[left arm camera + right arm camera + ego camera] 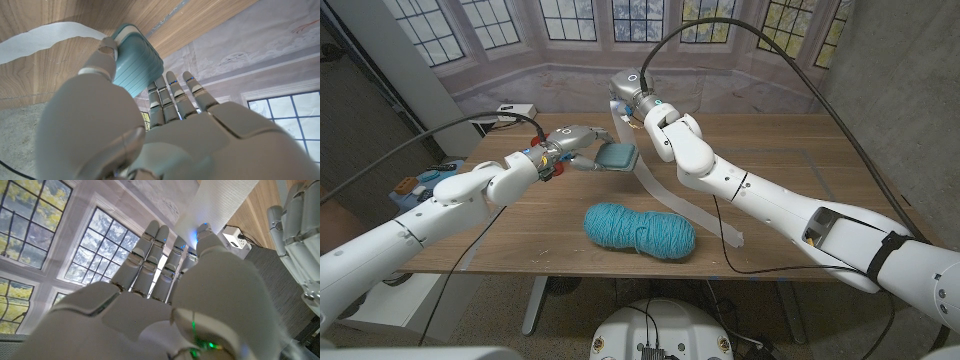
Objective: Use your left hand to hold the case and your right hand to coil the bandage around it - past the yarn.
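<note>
My left hand grips a small ribbed teal case above the table, past the teal yarn skein. In the left wrist view the case sits between my thumb and fingers. A white bandage strip runs from the case area down across the table to the right of the yarn. My right hand is raised behind the case and pinches the bandage's upper end. In the right wrist view the bandage passes between thumb and fingers.
The wooden table stretches to the right. A white power strip lies at its back left corner. A cart with small items stands off the left edge. Black cables arc over both arms.
</note>
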You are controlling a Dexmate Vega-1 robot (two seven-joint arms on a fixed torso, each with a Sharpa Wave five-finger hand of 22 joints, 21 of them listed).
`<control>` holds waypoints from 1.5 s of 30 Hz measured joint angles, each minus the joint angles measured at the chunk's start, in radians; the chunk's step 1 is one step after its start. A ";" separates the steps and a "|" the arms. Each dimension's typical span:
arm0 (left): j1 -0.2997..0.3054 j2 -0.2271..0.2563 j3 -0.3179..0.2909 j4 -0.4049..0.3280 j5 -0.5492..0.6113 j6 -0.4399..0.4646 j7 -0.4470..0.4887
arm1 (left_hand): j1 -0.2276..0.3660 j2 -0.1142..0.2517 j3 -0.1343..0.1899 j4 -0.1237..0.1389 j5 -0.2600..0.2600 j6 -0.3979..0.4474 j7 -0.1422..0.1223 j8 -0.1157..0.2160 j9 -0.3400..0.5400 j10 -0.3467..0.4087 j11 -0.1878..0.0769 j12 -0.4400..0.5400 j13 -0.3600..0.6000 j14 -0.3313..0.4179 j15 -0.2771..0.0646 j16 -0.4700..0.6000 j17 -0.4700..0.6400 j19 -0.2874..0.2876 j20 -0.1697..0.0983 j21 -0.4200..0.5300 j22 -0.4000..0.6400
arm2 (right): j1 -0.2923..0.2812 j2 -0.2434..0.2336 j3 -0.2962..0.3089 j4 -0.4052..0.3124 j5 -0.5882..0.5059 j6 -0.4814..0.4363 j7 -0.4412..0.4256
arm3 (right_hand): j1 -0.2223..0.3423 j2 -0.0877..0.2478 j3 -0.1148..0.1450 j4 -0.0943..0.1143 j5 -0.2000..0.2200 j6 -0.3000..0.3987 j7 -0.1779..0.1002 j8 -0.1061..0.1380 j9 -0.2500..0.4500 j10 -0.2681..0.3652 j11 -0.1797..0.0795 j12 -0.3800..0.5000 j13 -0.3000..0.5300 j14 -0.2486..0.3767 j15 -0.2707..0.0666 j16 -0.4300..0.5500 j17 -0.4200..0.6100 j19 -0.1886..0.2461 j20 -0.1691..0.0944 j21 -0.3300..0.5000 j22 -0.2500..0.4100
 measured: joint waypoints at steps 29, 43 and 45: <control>-0.073 -0.056 0.052 0.053 0.019 -0.038 -0.010 | 0.000 0.000 0.000 0.000 0.005 -0.001 -0.001 0.001 -0.005 0.004 0.004 0.003 0.001 0.000 0.000 0.000 -0.002 0.000 0.000 0.000 0.000 | -0.061 0.010 0.016 -0.152 -0.178 -0.109 0.237 | 0.005 0.005 -0.010 -0.001 0.000 -0.006 0.005 -0.007 0.001 0.000 0.000 0.000 0.000 0.000 0.000 0.000 0.006 0.000 0.000 0.000 0.000; -0.083 -0.066 0.062 0.056 0.022 -0.044 -0.014 | 0.000 0.000 0.000 0.000 0.004 -0.003 -0.003 0.001 -0.005 0.004 0.004 0.000 0.001 0.000 0.000 0.000 0.001 0.000 0.000 0.000 0.000 | -0.132 0.004 0.070 -0.238 -0.263 -0.108 0.316 | 0.009 0.009 -0.012 0.001 0.000 0.000 0.011 -0.007 0.000 0.000 0.000 0.000 0.000 -0.001 0.001 0.000 0.011 0.000 0.000 0.000 0.000; -0.084 -0.067 0.063 0.056 0.022 -0.045 -0.014 | 0.000 0.000 0.000 0.000 0.003 -0.003 -0.003 0.001 -0.005 0.004 0.004 0.001 0.002 0.000 0.000 0.000 0.000 0.000 0.000 0.000 0.000 | -0.138 0.003 0.077 -0.246 -0.275 -0.104 0.327 | 0.009 0.009 -0.012 0.001 0.000 0.000 0.011 -0.007 0.000 0.000 0.000 0.000 0.000 0.003 -0.003 0.000 0.011 0.000 0.000 0.000 0.000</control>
